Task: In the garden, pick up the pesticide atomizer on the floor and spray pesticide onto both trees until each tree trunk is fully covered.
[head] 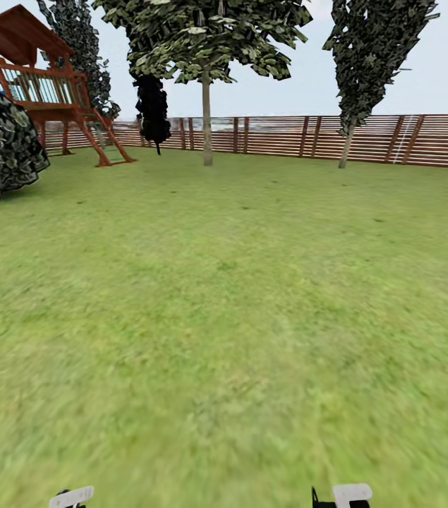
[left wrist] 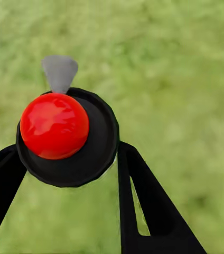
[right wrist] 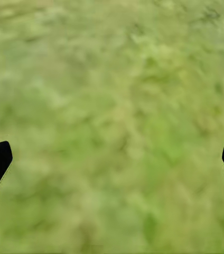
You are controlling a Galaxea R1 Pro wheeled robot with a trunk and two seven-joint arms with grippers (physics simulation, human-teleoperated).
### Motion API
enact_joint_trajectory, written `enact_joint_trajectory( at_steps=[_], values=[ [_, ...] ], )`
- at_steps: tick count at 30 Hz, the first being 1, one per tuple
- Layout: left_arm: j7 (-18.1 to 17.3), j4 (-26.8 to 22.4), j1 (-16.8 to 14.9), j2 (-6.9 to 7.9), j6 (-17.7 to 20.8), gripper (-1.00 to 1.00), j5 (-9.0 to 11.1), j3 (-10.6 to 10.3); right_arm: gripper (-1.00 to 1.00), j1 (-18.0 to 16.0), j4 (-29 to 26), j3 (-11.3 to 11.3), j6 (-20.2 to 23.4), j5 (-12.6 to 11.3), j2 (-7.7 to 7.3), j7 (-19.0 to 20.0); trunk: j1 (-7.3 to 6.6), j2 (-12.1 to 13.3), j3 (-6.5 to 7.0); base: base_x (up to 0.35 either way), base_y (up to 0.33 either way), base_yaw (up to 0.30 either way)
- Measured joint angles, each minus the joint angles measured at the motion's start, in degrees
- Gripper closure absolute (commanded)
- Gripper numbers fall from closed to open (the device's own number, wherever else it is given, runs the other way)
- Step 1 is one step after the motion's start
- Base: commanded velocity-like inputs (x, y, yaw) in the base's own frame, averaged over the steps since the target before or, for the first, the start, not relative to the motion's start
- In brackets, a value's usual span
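The pesticide atomizer (left wrist: 64, 137) has a round black body, a glossy red cap and a grey nozzle, seen from above in the left wrist view. My left gripper (left wrist: 64, 164) is shut on it, one black finger on each side. Over blurred grass, my right gripper (right wrist: 112, 159) stands open and holds nothing. Far across the lawn (head: 224, 317) stand two trees with slim pale trunks. One trunk (head: 207, 120) is at the centre, the other trunk (head: 346, 147) leans at the right. White parts of my arms (head: 70, 497) show at the head view's lower edge.
A brown slat fence (head: 287, 135) runs along the back. A wooden play tower (head: 47, 85) and a dark leafy bush (head: 1, 141) stand at the far left. A near-black conifer (head: 153, 106) stands just left of the centre tree. Open grass lies between me and the trees.
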Motion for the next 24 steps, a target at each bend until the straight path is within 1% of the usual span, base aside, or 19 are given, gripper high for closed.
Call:
enact_joint_trajectory(
  at_steps=[24],
  values=[
    [0.0, 0.0, 0.0, 0.0, 0.0, 1.0, 0.0, 0.0, -1.0, 0.0, 0.0, 0.0, 0.0, 0.0, 0.0, 0.0, 0.0, 0.0, 0.0, 0.338, 0.0, 0.0]
  ],
)
